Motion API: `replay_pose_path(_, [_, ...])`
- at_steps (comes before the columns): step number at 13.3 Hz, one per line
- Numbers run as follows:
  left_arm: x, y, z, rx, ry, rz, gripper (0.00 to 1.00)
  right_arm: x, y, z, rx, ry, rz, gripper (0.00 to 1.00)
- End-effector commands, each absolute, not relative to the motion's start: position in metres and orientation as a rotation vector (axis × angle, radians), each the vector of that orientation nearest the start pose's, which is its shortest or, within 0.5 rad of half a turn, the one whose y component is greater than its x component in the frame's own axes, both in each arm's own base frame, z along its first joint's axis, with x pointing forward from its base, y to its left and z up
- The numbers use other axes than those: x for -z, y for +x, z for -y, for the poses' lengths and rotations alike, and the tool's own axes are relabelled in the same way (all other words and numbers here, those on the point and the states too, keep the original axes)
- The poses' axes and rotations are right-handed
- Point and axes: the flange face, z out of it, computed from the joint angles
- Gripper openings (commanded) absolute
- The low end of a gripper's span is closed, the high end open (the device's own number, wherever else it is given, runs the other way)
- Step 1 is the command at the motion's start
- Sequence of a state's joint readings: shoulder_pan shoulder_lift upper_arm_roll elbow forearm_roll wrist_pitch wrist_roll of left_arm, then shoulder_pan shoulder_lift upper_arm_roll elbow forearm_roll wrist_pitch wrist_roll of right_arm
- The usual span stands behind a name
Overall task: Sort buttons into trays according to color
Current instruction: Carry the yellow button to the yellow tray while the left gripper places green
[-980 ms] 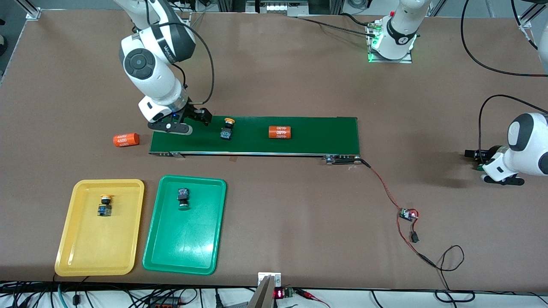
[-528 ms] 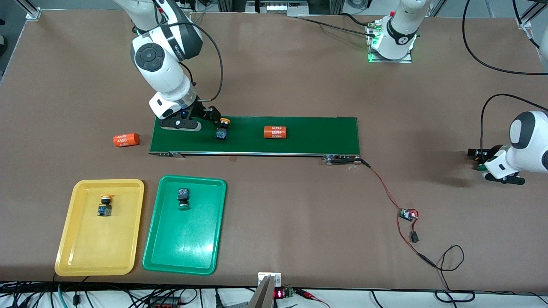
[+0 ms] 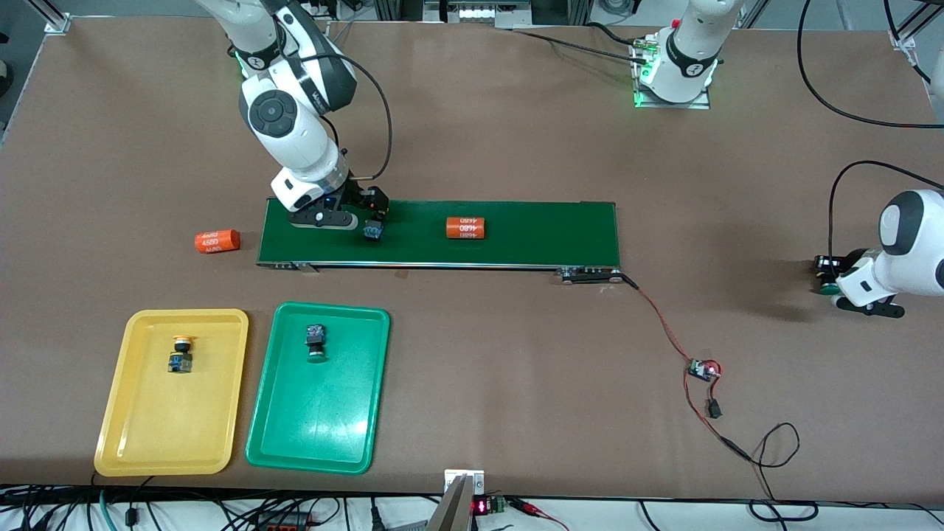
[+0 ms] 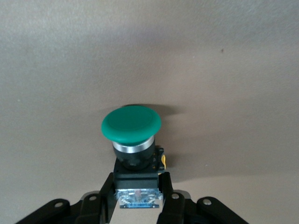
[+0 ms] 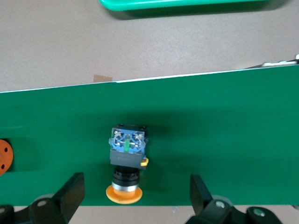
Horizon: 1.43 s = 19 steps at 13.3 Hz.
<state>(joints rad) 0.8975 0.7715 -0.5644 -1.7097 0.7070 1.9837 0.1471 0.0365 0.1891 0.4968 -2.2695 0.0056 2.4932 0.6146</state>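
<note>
My right gripper (image 3: pixel 366 212) is open, low over the conveyor belt (image 3: pixel 531 232). In the right wrist view a yellow-orange-capped button (image 5: pixel 127 161) lies on its side on the belt between the spread fingers (image 5: pixel 72 191) of that gripper (image 5: pixel 136 183); it also shows in the front view (image 3: pixel 374 232). My left gripper (image 3: pixel 826 279) is shut on a green-capped button (image 4: pixel 131 123), held over bare table at the left arm's end. The yellow tray (image 3: pixel 140 435) holds a yellow-orange-capped button (image 3: pixel 179 355). The green tray (image 3: pixel 332 435) holds a green-capped button (image 3: pixel 316 343).
An orange cylinder (image 3: pixel 465 228) with white print lies on the belt, toward the left arm's end from the button. Another orange cylinder (image 3: pixel 217 241) lies on the table off the belt's end. A red cable and small circuit board (image 3: pixel 703 369) trail from the belt's motor end.
My right gripper has moved along the belt and now straddles the yellow-orange-capped button. The button and the orange cylinder have drifted along the belt toward the right arm's end. The left arm has barely moved.
</note>
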Motion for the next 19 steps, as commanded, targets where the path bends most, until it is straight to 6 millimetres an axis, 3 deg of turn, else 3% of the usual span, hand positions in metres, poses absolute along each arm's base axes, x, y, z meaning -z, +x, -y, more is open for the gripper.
replay_pose_path(1, [-0.209,0.588,-0.243,-0.539,-2.967,-0.290,0.10,-0.276,0.465,-0.278,0.010,-3.014,-0.141,1.00])
replay_pose_path(4, [-0.269,0.616,-0.190,-0.611,-3.067,-0.326,0.10,-0.265,0.466,-0.278,0.009,-3.012,-0.128,1.00])
replay_pose_path(8, [-0.316,0.637,-0.062,-0.619,-3.042,-0.611,0.10,-0.253,0.471,-0.268,0.011,-3.042,-0.092,0.98])
replay_pose_path(11, [-0.323,0.638,0.010,-0.658,-3.124,-0.716,0.11,-0.247,0.475,-0.259,0.013,-3.063,-0.079,0.79])
replay_pose_path(13, [-0.325,0.632,0.076,-0.705,-3.189,-0.729,0.10,-0.247,0.477,-0.258,0.022,-3.063,-0.076,0.71])
replay_pose_path(15, [-0.319,0.622,0.149,-0.744,-3.233,-0.691,0.11,-0.245,0.481,-0.252,0.029,-3.070,-0.078,0.50])
replay_pose_path(17, [-0.306,0.597,0.229,-0.794,-3.185,-0.596,0.12,-0.248,0.486,-0.246,0.040,-3.071,-0.079,0.29])
replay_pose_path(19, [-0.294,0.579,0.283,-0.800,-3.178,-0.490,0.12,-0.264,0.502,-0.243,0.090,-3.061,-0.086,0.21])
